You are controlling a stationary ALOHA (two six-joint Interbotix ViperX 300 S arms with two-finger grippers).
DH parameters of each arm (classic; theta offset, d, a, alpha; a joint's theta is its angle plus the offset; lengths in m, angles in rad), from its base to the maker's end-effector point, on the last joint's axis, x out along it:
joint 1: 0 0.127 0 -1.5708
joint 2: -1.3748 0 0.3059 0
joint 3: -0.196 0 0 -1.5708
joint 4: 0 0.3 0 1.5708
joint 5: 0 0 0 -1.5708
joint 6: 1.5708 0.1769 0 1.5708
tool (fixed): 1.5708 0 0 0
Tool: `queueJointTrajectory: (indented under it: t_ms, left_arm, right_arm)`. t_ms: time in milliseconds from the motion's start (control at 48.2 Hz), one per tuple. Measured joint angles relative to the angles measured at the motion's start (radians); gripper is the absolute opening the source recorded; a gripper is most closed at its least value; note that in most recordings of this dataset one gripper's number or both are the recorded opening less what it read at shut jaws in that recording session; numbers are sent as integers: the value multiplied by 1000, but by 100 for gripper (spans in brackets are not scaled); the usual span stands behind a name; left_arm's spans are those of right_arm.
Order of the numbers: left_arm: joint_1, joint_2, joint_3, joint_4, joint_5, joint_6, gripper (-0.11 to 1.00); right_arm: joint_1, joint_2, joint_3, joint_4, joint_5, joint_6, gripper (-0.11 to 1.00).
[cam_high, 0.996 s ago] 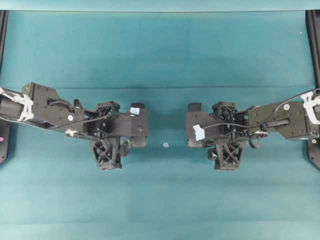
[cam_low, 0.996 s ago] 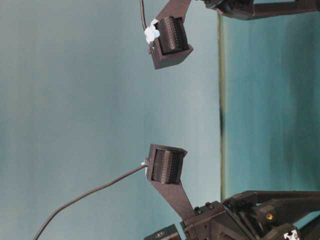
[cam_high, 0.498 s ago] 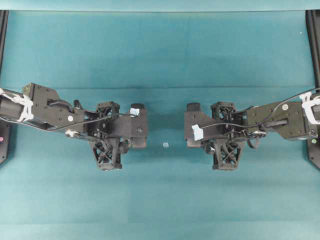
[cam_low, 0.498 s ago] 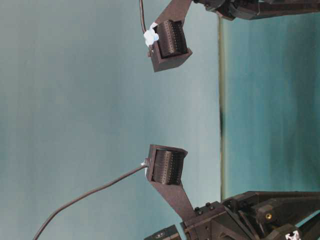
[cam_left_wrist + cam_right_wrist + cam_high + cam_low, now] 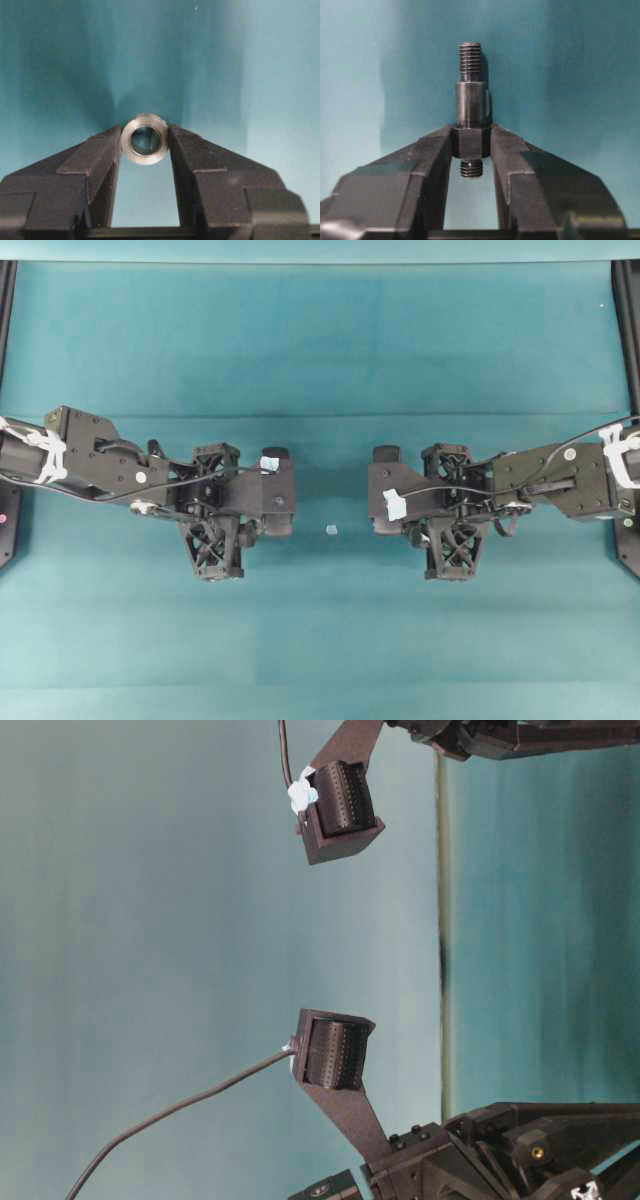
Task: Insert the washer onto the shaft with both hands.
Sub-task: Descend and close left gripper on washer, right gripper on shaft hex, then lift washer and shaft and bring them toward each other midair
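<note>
Wrist views alone reveal washer (image 5: pixel 144 139) and shaft (image 5: pixel 470 111), each clamped.

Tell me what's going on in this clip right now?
Two robot arms face each other over a teal table. The left gripper pinches the washer between its fingertips, hole facing the camera. The right gripper clamps the shaft by its wider section, threaded end pointing away. A gap separates the two grippers; the washer isn't on the shaft yet.
</note>
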Motion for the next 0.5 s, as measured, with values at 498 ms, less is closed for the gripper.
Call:
queueJointTrajectory:
  t_ms: [498]
  left_arm:
    - [15,-158,75,0,-146,-12,36]
  right_arm:
    - [-11,-100,75,3,-184,2,0]
